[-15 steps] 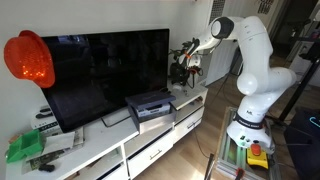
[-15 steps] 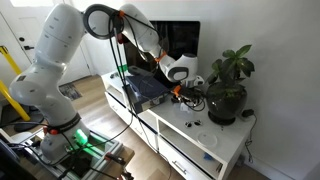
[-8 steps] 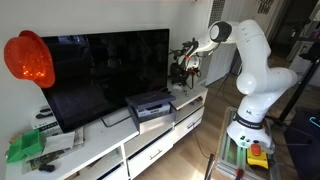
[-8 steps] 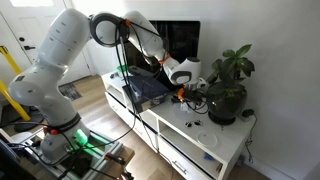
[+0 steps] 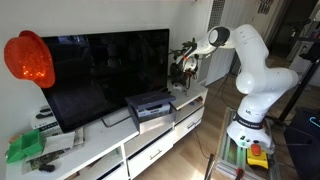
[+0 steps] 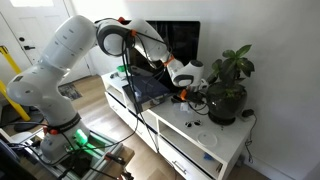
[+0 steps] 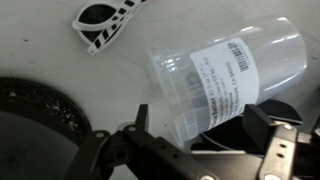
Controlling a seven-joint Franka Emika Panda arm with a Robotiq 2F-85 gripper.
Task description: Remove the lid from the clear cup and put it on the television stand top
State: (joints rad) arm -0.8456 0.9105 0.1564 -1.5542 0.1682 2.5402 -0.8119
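In the wrist view the clear cup [image 7: 225, 75], translucent with a printed label, lies on its side on the white television stand top [image 7: 60, 70]. My gripper [image 7: 205, 125] is open, one finger on each side of the cup's near end. A pale curved rim low between the fingers may be the lid [image 7: 216, 144]; the gripper body hides most of it. In both exterior views the gripper [image 5: 186, 62] [image 6: 185, 88] hangs low over the stand top [image 5: 100, 148] [image 6: 215, 140] beside the plant. The cup is too small to make out there.
A dark plant pot [image 6: 228, 98] [image 7: 35, 115] stands close beside the cup. A pair of black-and-white sunglasses [image 7: 105, 25] lies beyond it. The grey box device [image 5: 150, 104] [image 6: 150, 88] and the television [image 5: 105, 70] fill the stand's middle. Small bits [image 6: 195, 122] lie near the front edge.
The arm has carried the gripper a little lower and nearer the plant. The jaws stay wide.
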